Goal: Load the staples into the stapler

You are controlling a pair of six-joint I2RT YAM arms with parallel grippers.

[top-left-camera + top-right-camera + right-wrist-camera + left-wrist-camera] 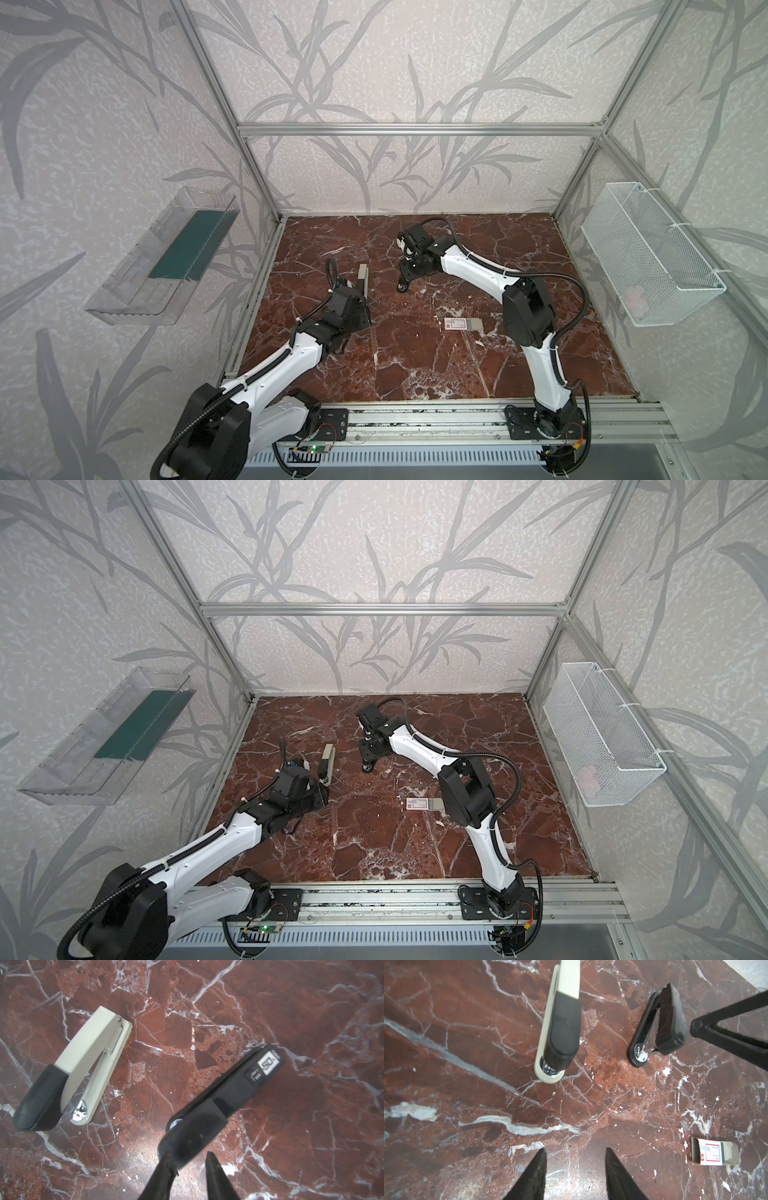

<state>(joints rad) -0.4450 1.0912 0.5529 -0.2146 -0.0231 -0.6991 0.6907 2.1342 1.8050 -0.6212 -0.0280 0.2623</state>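
Two staplers lie side by side on the marble. The beige stapler (560,1028) (362,279) has a black front cap. My left gripper (576,1153) (365,318) hangs open just short of its front end, only bare marble between the fingers. The black stapler (224,1097) (660,1026) (401,288) lies mostly under my right wrist in both top views. My right gripper (188,1155) (404,281) is open at its front end; one finger (166,1167) is above the cap. The white, red-printed staples box (714,1153) (462,324) lies apart; the staples themselves I cannot make out.
A clear plastic shelf (162,257) hangs on the left wall and a white wire basket (652,253) on the right wall. Aluminium frame posts stand at the back corners, and a rail (415,419) runs along the front edge.
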